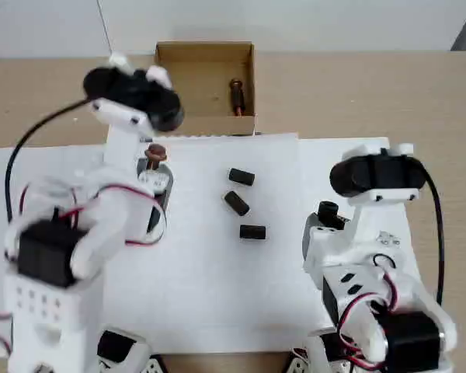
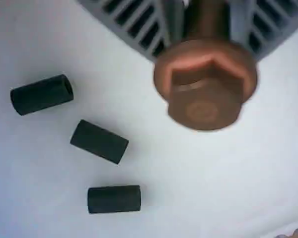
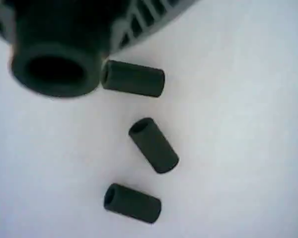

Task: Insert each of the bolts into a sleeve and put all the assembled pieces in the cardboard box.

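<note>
High view: the bolt (image 1: 155,151) is gripped by the left end effector (image 1: 154,175) and the held sleeve (image 1: 328,210) by the right end effector (image 1: 324,225), apparently ready for mating above the counter (image 1: 419,93). One assembled piece (image 1: 237,95) is lodged in the cardboard box (image 1: 205,51), far centre.
Left wrist view: the shank is clamped, head outward.
Right wrist view: the bore is presented open; three loose sleeves (image 3: 154,145) are left between the arms.

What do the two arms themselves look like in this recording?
The left arm and right arm have white shells, black motors, red, white and black wiring, and a black cable looping from each. The fingers are grey and ribbed.
</note>
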`<action>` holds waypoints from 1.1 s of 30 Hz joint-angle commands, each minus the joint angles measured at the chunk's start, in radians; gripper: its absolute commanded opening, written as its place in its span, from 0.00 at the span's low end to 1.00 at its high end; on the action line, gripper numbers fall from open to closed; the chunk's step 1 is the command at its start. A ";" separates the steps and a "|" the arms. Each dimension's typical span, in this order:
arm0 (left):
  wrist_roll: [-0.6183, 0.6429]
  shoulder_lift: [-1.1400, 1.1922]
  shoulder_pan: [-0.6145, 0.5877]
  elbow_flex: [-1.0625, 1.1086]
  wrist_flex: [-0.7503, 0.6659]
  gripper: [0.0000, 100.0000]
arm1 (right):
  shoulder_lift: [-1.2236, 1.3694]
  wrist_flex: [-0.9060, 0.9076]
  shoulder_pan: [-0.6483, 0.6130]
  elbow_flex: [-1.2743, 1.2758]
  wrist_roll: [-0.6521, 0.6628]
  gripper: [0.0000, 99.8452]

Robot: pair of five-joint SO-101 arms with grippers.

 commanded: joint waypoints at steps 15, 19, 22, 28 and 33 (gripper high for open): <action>0.235 -0.890 0.005 0.917 -0.539 0.01 | -0.216 -0.476 -0.010 0.437 0.006 0.00; 0.318 -0.970 0.009 0.974 -0.534 0.01 | -0.254 -0.533 -0.120 0.522 0.008 0.00; 0.377 -0.985 0.011 0.980 -0.540 0.01 | -0.300 -0.593 -0.231 0.600 0.008 0.00; 0.423 -0.991 0.014 0.980 -0.540 0.01 | -0.415 -0.719 -0.398 0.783 0.012 0.00; 0.465 -0.991 0.094 0.977 -0.540 0.01 | -0.539 -0.723 -0.526 0.898 0.104 0.00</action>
